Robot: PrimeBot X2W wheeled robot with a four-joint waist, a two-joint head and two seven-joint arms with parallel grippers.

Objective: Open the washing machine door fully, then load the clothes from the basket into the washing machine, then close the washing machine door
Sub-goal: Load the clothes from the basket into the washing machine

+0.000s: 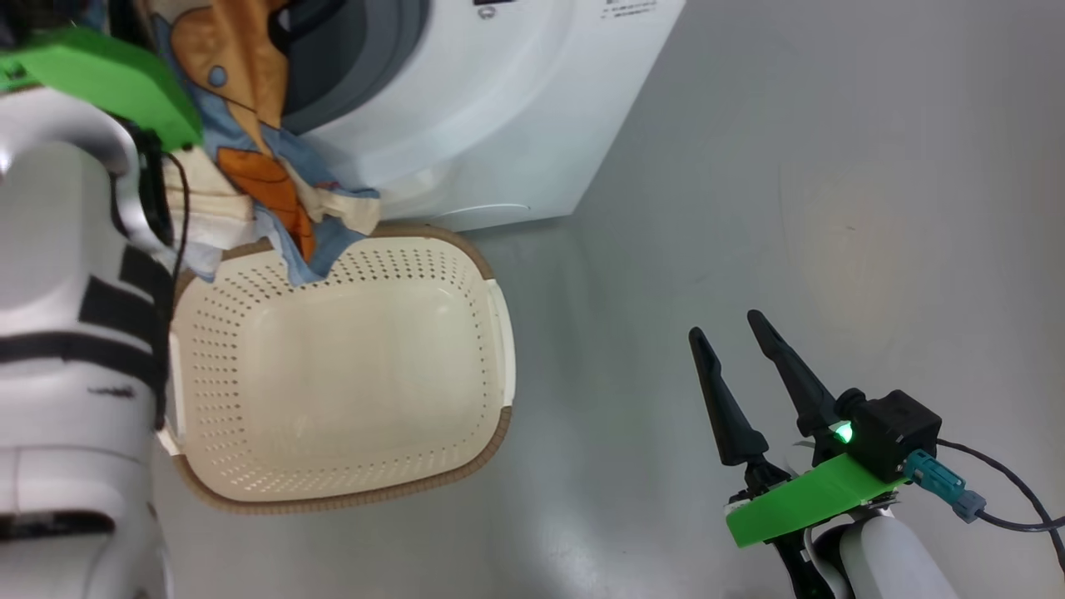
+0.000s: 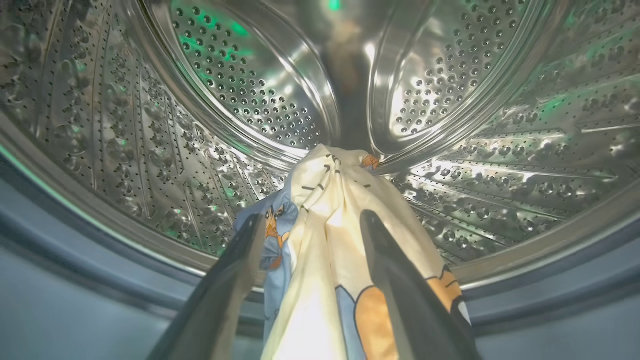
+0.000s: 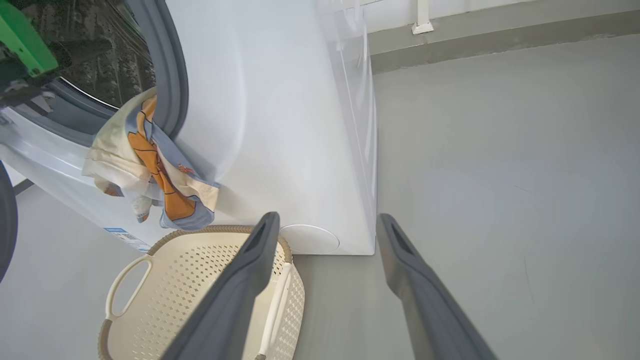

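Note:
The washing machine [image 1: 499, 125] stands with its opening uncovered, and the clothes [image 1: 250, 166] hang out of it: blue fabric with orange bears and a cream piece, whose lower end dangles over the back rim of the basket [image 1: 333, 374]. The basket itself holds nothing. In the left wrist view my left gripper [image 2: 310, 222] reaches into the steel drum [image 2: 250, 90], open, with the clothes [image 2: 325, 250] lying loose between its fingers and trailing back over the gasket. My right gripper [image 1: 724, 324] hovers open above the floor to the right of the basket. A dark curved edge [image 3: 5, 220] at far left looks like the open door.
Bare grey floor [image 1: 790, 208] spreads to the right of the machine and around my right gripper [image 3: 327, 220]. The basket [image 3: 190, 290] sits tight against the machine's front [image 3: 280, 125], below the hanging clothes [image 3: 150, 160]. My left forearm [image 1: 58, 249] fills the left side.

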